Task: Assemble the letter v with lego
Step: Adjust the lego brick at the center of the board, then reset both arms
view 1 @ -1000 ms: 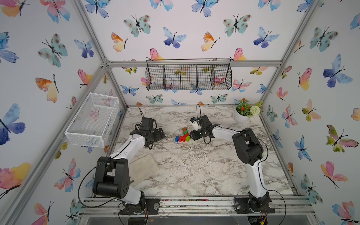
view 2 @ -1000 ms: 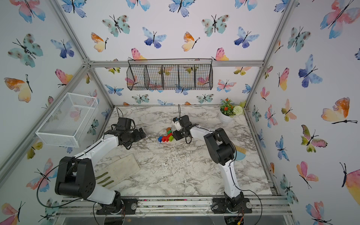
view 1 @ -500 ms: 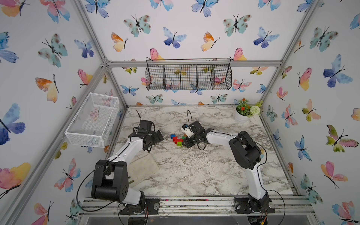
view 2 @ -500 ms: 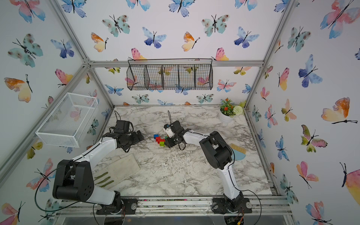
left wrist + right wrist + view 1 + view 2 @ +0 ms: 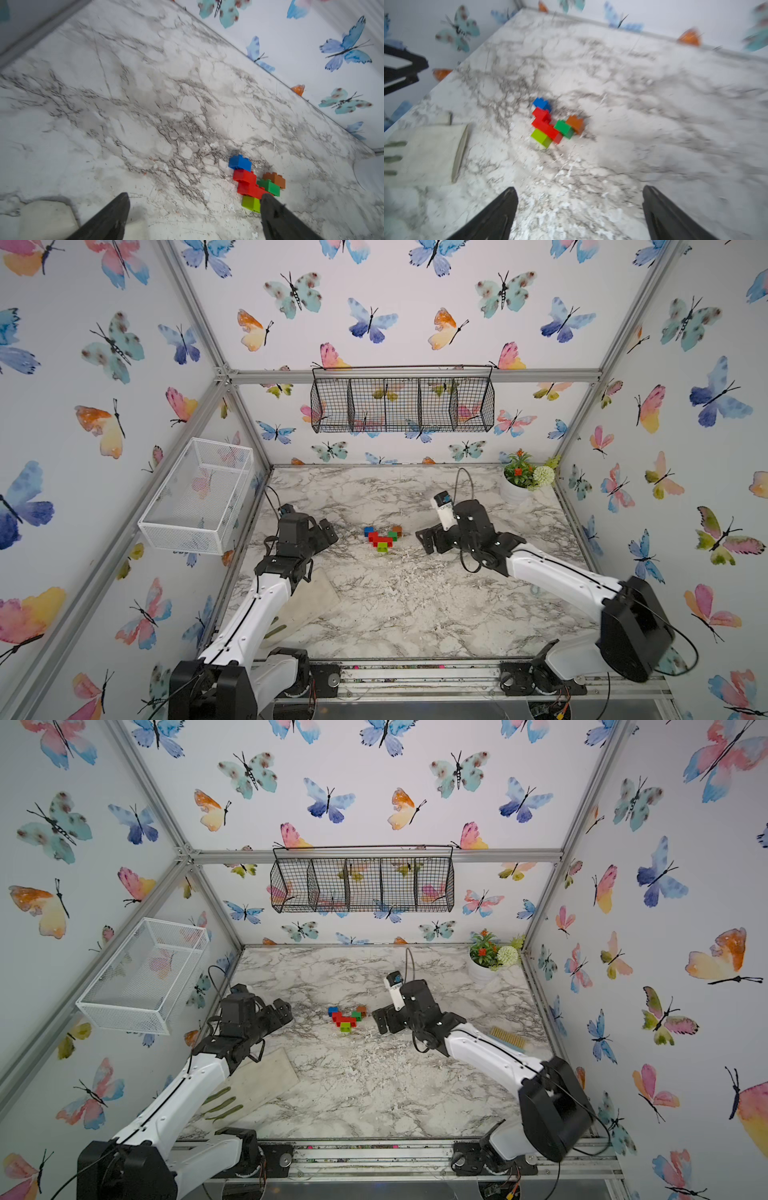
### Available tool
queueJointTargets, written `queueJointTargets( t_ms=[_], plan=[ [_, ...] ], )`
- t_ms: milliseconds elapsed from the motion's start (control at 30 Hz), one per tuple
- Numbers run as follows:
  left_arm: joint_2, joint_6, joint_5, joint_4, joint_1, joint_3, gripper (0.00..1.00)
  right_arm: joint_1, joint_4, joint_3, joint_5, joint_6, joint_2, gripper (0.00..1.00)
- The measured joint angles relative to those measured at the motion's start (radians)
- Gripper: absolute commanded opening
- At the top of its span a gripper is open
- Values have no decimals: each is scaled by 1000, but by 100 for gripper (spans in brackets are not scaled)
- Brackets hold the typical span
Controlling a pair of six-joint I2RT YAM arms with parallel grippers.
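- The right hand (image 5: 430, 540) is spread wide and holds nothing; it is near the letter v (image 5: 382, 537) but apart from it.
- The left hand (image 5: 328, 531) is also spread and empty, on the opposite side.
- The letter v lies flat on the counter (image 5: 415, 605) and looks complete.
- I judge that retreat is the step: lift each hand upward first, so no finger brushes the bricks.

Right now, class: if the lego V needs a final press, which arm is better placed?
Probably the right. The open right pincer faces the letter v, centred ahead between its jaws; the left pincer, also open, has it off to one side of its jaws. Neither holds anything.
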State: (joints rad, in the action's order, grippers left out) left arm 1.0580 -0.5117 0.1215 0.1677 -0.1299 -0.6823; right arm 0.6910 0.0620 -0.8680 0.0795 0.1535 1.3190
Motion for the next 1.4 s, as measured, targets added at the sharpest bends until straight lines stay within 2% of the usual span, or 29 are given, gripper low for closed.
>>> queueJointTargets(
  t_ms=[67,133,200,300,333,400,500,633,700,767,833,900,1000,1100,1400],
  plan=[
    [-4,46,89,-45,-3,39,98,-26,188,172,149,-65,-136,98],
    [0,92,172,-113,-3,97,98,-84,317,314,235,-105,-196,98],
    [0,155,245,-218,-4,192,98,-190,351,369,275,-119,-166,98],
    [5,257,288,-439,-3,370,98,-309,385,384,336,-122,-21,98],
    [16,292,288,-538,-2,438,98,-325,424,397,355,-122,26,100],
    [42,341,275,-608,2,501,98,-353,524,438,362,-123,112,98],
    [68,399,222,-728,19,514,98,-375,591,470,316,-144,182,98],
    [121,435,117,-922,80,496,98,-409,706,488,261,-175,180,98],
    [203,437,69,-1101,115,522,98,-428,861,568,229,-197,149,99],
    [337,441,22,-1300,142,574,98,-492,1118,706,191,-187,183,99],
    [357,449,-19,-1252,148,583,98,-550,1255,774,183,-183,284,98],
    [356,460,-54,-1252,148,555,98,-563,1166,753,142,-181,290,98],
    [365,478,-78,-1264,134,495,98,-625,1118,616,6,-164,295,98],
    [364,489,-90,-1259,131,470,98,-683,1164,576,-63,-153,284,98],
    [364,498,-98,-1239,128,470,98,-686,1107,595,-180,-154,270,98]
  ],
)
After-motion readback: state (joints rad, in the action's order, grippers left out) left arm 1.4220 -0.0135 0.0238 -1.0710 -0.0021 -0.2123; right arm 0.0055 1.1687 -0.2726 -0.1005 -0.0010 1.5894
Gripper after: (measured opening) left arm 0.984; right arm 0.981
